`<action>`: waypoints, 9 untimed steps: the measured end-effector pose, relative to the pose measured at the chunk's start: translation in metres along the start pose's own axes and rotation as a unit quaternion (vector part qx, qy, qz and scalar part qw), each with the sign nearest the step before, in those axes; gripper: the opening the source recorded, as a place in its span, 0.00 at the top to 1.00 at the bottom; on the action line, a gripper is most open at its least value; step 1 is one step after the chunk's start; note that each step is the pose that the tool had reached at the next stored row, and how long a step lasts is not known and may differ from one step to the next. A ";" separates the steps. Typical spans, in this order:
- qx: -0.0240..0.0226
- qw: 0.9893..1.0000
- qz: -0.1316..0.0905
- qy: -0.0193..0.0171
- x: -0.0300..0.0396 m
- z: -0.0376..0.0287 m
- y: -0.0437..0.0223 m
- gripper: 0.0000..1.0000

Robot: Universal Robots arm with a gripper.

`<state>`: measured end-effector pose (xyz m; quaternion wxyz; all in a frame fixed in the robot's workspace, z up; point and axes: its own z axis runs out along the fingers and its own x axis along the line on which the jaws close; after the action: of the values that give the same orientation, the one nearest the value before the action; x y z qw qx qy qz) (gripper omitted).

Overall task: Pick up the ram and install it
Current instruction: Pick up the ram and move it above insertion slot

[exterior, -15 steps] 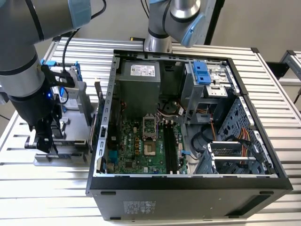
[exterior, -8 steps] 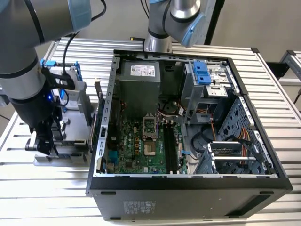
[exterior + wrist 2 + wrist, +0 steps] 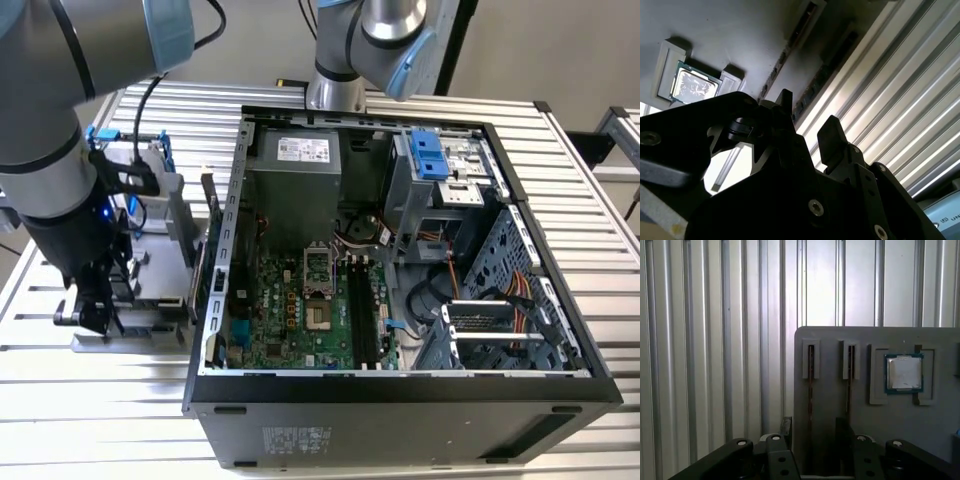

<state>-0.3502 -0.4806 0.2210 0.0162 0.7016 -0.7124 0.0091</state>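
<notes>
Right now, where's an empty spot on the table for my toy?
The bare ribbed table strip between the gray tray and the table's near edge, on the exterior view's left of the computer case. The tray and the case's inside are crowded.

A ribbed metal table carries two things; an open computer case lies at its middle; a grey parts holder stands just beside the case, on the exterior view's left.
</notes>
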 end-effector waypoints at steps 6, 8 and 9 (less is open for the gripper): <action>0.000 1.000 0.000 0.001 0.0016 0.0028 0.0001 0.00; 0.000 1.000 0.000 0.001 0.0018 0.0039 0.0002 0.00; 0.000 1.000 0.000 0.001 0.0018 0.0047 0.0002 0.00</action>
<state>-0.3505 -0.4826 0.2164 0.0170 0.7016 -0.7123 0.0098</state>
